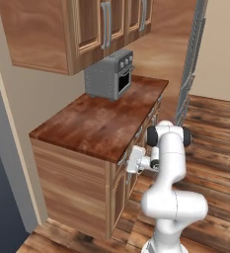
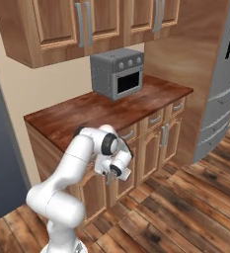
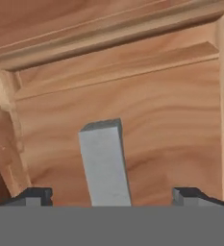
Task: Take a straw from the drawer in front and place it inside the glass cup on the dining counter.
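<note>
Gripper (image 1: 130,163) sat at the cabinet front under the table (image 1: 99,121) – drawer (image 2: 128,133) shut right in front of it. Hand view: jaws wide, straddling a grey handle (image 3: 105,161); better to centre, then close squarely.

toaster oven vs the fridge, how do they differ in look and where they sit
The toaster oven is a small dark grey box with knobs, sitting on the wooden counter. The fridge is tall, lighter silver and stands on the floor. Both are metallic grey appliances.
</note>
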Tool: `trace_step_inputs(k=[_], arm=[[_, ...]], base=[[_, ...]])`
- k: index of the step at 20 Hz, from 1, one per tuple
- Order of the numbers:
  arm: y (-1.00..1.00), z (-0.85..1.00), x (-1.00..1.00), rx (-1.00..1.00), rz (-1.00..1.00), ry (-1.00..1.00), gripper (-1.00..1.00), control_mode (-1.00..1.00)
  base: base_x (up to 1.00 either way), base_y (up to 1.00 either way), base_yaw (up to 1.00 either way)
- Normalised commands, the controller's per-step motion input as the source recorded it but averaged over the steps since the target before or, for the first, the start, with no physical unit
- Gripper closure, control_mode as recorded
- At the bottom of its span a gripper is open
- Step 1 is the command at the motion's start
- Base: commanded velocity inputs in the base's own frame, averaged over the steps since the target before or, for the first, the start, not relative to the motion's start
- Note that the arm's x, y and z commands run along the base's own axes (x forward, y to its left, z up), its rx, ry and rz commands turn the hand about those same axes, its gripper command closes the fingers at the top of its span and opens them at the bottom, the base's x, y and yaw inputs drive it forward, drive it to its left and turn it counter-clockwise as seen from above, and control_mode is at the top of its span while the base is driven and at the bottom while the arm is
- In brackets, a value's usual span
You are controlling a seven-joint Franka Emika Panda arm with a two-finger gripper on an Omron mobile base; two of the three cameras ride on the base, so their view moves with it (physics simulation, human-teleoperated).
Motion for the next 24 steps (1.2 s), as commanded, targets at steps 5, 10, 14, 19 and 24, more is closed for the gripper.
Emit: trace_step_inputs(k=[5, 10, 14, 19, 24], arm=[[0.27, -0.44, 0.43, -0.14, 0.0, 0.0, -1.0, -1.0], [0.22, -0.14, 0.23, -0.13, 0.0, -0.03, -1.0, -1.0], [0.23, 0.02, 0.0, -0.1, 0.0, -0.11, -1.0, -1.0], [0.38, 0.0, 0.0, -0.09, 0.0, -0.03, 1.0, -1.0], [0.08, 0.0, 0.05, 0.0, 0.0, 0.06, 1.0, -1.0]], base=[[0.0, 0.0, 0.0], [0.0, 0.0, 0.0], [0.0, 0.0, 0.0], [0.0, 0.0, 0.0], [0.0, 0.0, 0.0]])
